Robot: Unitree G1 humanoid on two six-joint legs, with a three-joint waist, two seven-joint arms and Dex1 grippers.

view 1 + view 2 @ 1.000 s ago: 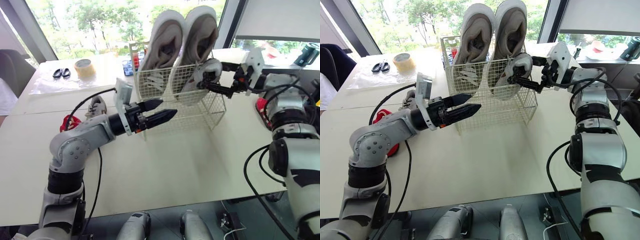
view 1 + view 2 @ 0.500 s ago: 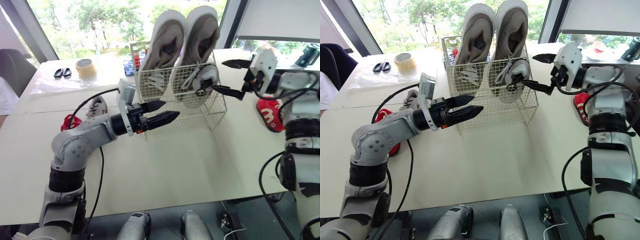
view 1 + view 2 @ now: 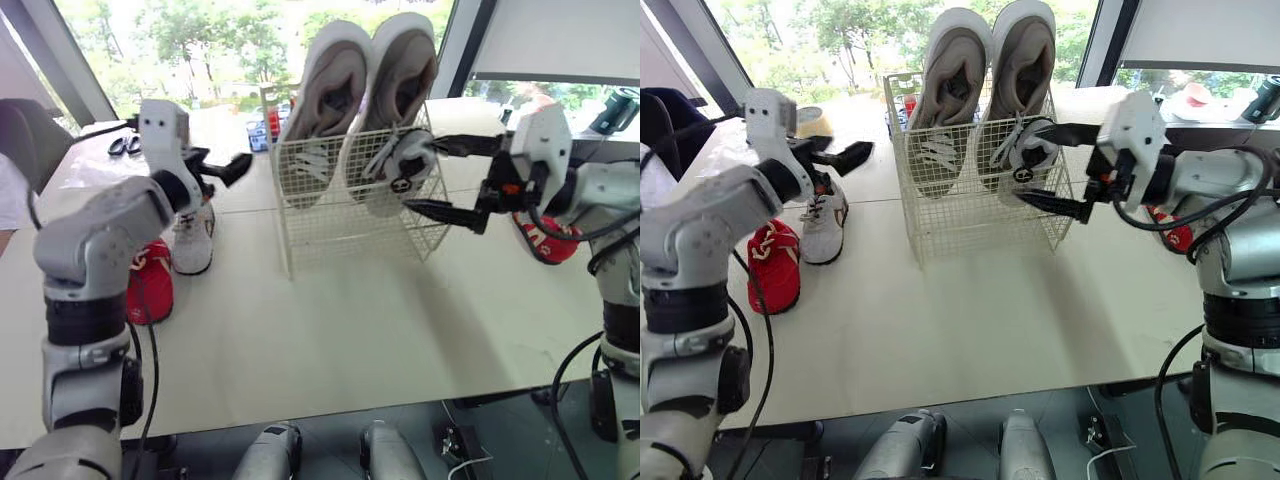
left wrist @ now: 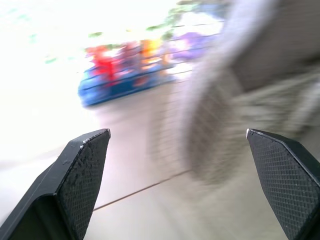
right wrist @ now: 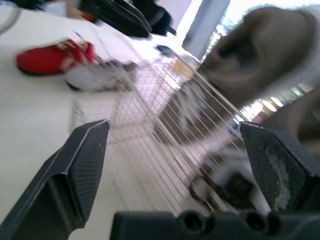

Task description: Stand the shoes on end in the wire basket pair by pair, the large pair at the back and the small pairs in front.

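Observation:
The wire basket (image 3: 340, 215) stands mid-table. Two large grey shoes (image 3: 325, 95) stand on end at its back. A small grey-white shoe (image 3: 398, 170) stands in its front right part. My right gripper (image 3: 422, 176) is open at the basket's right side, its fingers spread above and below that small shoe and holding nothing. On the table to the left lie a matching small grey-white shoe (image 3: 190, 235) and a small red shoe (image 3: 150, 285). My left gripper (image 3: 222, 172) is open and empty, raised just above the grey-white shoe. Another red shoe (image 3: 545, 238) lies behind my right arm.
A blue box of coloured items (image 3: 260, 132) sits behind the basket. A tape roll (image 3: 812, 120) and scissors (image 3: 118, 146) lie at the far left on a plastic sheet. The table's front edge runs well below the basket, with bare tabletop between.
My right gripper shifted beside the small grey-white shoe, which still stands in the basket, and stayed open. My left arm swung away from the basket front, back over the shoes at the left.

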